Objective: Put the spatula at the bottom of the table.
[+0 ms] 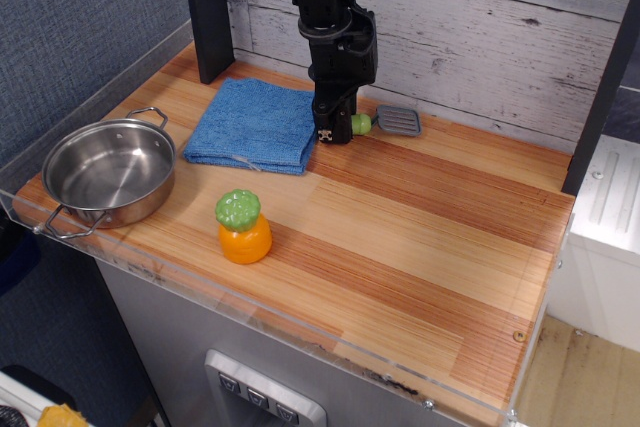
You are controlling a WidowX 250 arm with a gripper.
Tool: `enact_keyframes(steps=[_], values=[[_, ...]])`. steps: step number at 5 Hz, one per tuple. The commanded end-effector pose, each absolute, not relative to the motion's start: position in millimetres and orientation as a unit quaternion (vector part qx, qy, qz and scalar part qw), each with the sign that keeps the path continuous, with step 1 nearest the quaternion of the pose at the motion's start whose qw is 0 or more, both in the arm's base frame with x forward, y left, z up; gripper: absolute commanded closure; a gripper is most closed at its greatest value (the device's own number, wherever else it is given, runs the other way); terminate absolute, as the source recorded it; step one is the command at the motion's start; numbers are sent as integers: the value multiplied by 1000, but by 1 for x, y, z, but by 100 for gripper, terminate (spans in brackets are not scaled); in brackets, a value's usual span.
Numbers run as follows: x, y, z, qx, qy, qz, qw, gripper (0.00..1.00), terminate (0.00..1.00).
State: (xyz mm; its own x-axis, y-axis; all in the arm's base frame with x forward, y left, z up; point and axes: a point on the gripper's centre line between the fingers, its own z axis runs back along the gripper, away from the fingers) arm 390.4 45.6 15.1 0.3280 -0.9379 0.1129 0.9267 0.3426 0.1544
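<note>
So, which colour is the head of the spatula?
Grey, with dark slots; the spatula head shows in the observation.image view.

Hand (334, 131) hides spatula (385, 123) handle (mostly)

The robot's matte black, blocky jointed arm (335, 22) carried a black cable and a narrow black tool (331, 127) with small white markings.

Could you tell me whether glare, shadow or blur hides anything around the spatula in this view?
In observation.image, focus is sharp and lighting even; the gripper, not shadow, covers most of the spatula's green handle; the pan shows soft reflections, and the table's acrylic rim only faint glare.
</note>
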Motion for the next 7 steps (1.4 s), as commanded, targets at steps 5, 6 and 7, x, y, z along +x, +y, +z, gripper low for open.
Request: enact_keyframes(steps=[5,6,7], values=[[323,30,95,53,-155,-643,749,100,0],[298,28,93,48,-154,-669,726,100,0],[276,21,85,47,-146,-699,698,100,0]])
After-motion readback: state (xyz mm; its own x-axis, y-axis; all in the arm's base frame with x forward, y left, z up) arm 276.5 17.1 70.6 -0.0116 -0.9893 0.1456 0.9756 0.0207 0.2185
